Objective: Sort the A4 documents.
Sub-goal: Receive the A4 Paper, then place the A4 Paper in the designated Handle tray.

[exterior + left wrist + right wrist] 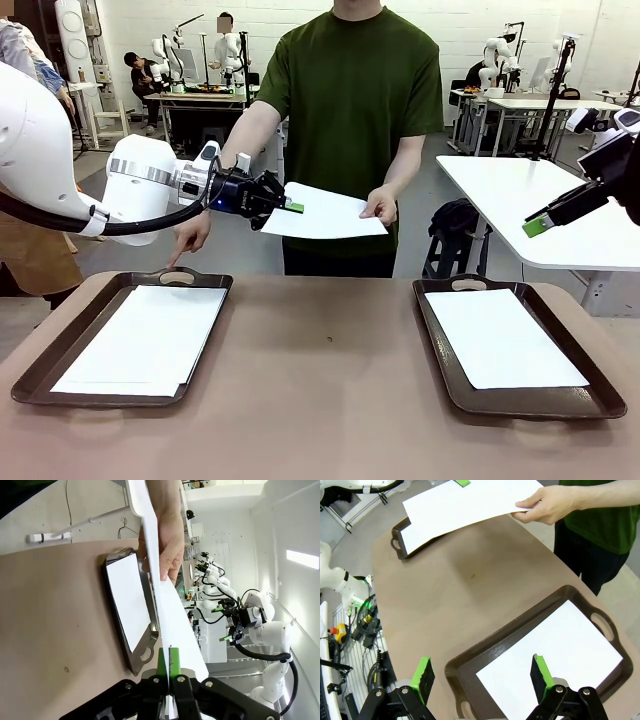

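Observation:
A person across the table holds out a white A4 document [322, 212] in one hand [380, 205]. My left gripper [290, 207] is shut on that sheet's left edge, its green pads pinching the paper [172, 615] in the left wrist view. The person's other hand [190, 240] points down at the left tray [30, 380], which holds white sheets [145, 338]. The right tray [435, 340] holds another sheet [500, 335]. My right gripper [540, 225] hangs open at the far right, above the right tray [485, 665] and its paper [555, 665], holding nothing.
The brown table [320, 380] lies bare between the two trays. A white table [520, 200] stands behind at the right, with a dark bag [455, 220] beside it. The person stands close against the far edge.

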Controlling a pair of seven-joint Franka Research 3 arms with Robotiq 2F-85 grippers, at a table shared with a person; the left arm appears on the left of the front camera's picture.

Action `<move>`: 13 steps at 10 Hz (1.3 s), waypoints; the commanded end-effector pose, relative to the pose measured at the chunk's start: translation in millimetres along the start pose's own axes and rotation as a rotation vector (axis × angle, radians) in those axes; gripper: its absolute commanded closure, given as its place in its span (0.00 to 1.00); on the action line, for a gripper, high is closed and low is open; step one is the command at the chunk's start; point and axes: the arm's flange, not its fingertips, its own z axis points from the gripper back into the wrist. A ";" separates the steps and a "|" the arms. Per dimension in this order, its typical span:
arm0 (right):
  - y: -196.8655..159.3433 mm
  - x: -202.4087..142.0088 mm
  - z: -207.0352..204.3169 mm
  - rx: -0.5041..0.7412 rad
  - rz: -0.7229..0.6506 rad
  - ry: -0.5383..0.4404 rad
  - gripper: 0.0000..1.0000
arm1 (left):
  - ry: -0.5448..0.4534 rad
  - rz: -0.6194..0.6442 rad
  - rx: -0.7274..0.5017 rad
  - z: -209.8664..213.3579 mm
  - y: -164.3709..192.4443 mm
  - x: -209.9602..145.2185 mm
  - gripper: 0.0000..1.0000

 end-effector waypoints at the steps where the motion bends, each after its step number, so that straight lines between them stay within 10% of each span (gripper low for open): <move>1: 0.4 0.6 -1.3 0.002 0.002 0.002 0.00 | -0.022 -0.021 -0.056 1.3 1.9 0.7 1.00; 13: 0.4 0.6 -1.3 0.002 0.002 0.002 0.00 | -0.015 -0.005 -0.020 0.4 -1.1 1.1 1.00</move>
